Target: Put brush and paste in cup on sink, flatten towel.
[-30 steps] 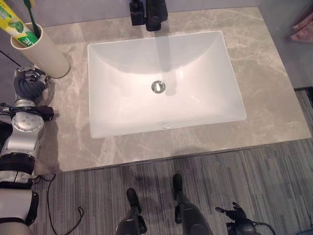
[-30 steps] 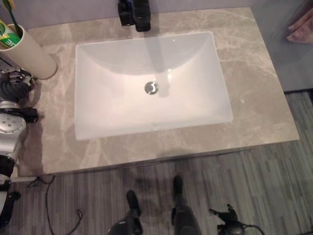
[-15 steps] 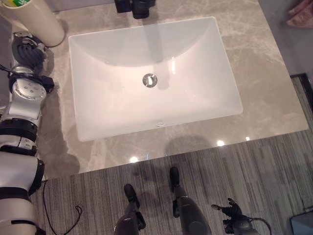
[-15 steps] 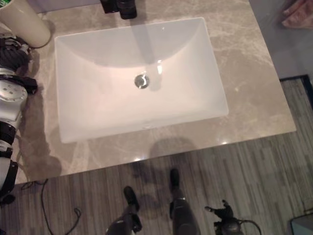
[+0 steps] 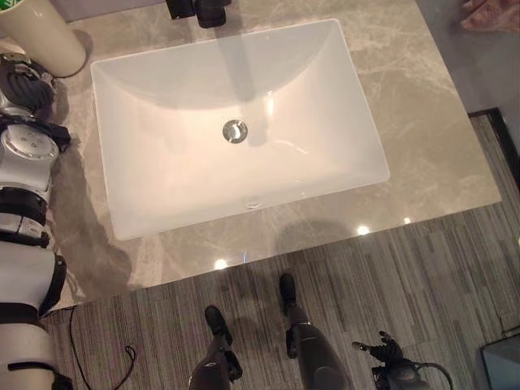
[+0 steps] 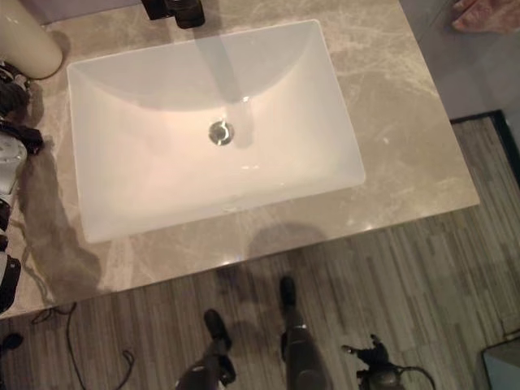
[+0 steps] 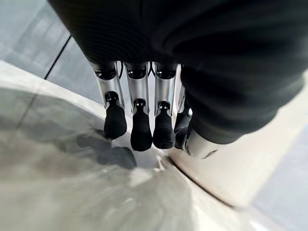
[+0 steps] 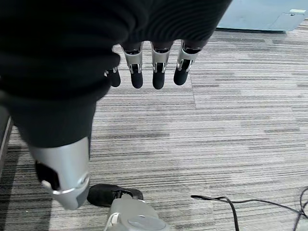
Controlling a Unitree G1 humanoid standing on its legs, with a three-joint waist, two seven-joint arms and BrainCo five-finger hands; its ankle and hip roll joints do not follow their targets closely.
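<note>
Cream cup [image 5: 36, 32] stands on the grey marble countertop [image 5: 422, 122] at the far left corner, left of the white rectangular basin [image 5: 236, 130]. Left hand [image 7: 139, 120] hangs just beside the cup's base, fingers curled closed, grasping nothing. Right hand [image 8: 149, 67] hangs low over the striped carpet [image 8: 231, 125], fingers loose, empty. Pink towel [image 5: 491, 15] lies beyond the counter's far right corner. Black faucet [image 5: 199, 10] sits at the basin's far edge.

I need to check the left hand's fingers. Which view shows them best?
The left wrist view: the left hand has curled fingers, with the countertop below and the cream cup beside them. Both eye views show just its dark ribbed cover next to the cup.
</note>
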